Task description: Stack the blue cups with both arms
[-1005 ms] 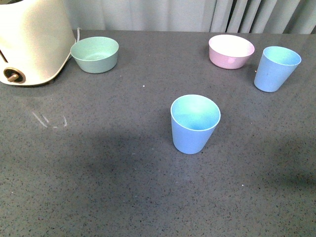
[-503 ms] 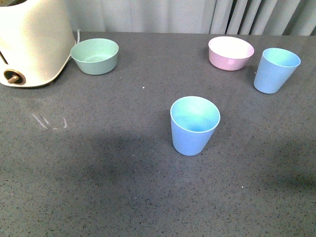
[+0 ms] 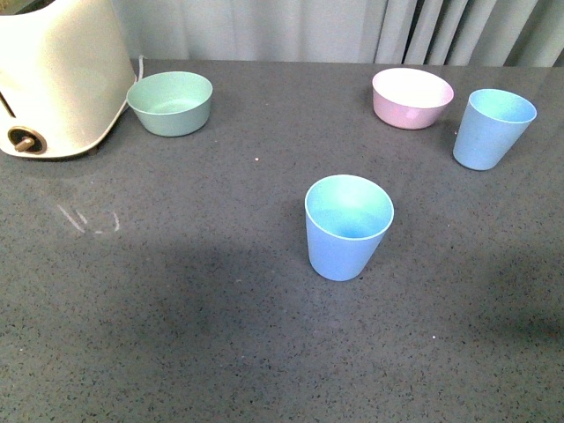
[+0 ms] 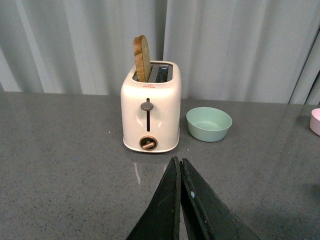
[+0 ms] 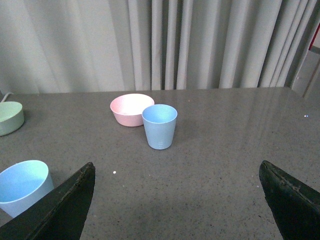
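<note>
Lining up: we should centre our spread-fingered right gripper [image 5: 175, 170] on the far blue cup [image 3: 493, 129], two o'clock of the near blue cup [image 3: 348, 227]; left gripper [image 4: 180, 167], fingers pressed together, must open.

black pointed left gripper [image 4: 177, 161]: matte, long and narrow, small pale-blue speck near tip | black wedge-shaped right gripper [image 5: 176, 167]: matte, broad, blunt-edged

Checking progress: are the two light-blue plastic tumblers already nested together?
No, the near light-blue plastic tumbler stands alone mid-table, and the far light-blue plastic tumbler stands apart beside the pink round bowl.
</note>
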